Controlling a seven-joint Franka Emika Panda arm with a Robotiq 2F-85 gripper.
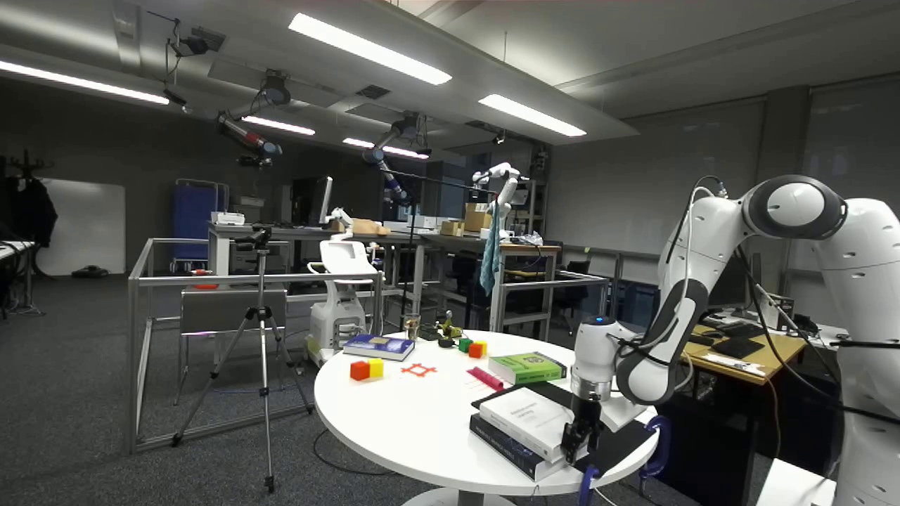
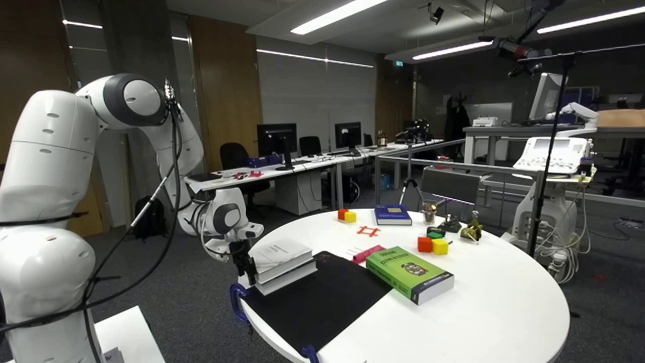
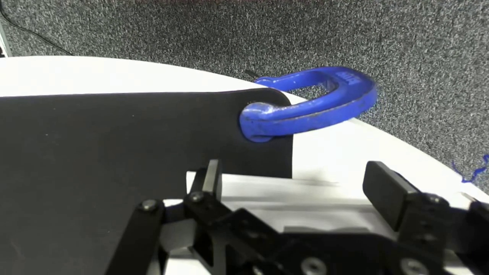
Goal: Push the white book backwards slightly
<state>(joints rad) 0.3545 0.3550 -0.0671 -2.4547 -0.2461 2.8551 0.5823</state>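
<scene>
White thick rectangular book (image 1: 527, 417) lies, in an exterior view, flat atop a dark-spined book (image 1: 503, 445) on the round white bench (image 1: 401, 414). In an exterior view, its pale page block (image 2: 286, 269) shows; jaws at the robot-side end, contact unclear. Wrist view: jaws spread, gripping nothing. Probably heavy, stiff, slick-covered: push square on mid-end, no grip needed.

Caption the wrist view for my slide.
Open black gripper beside stacked white-edged books; curved blue clamp on flat black mat.
</scene>
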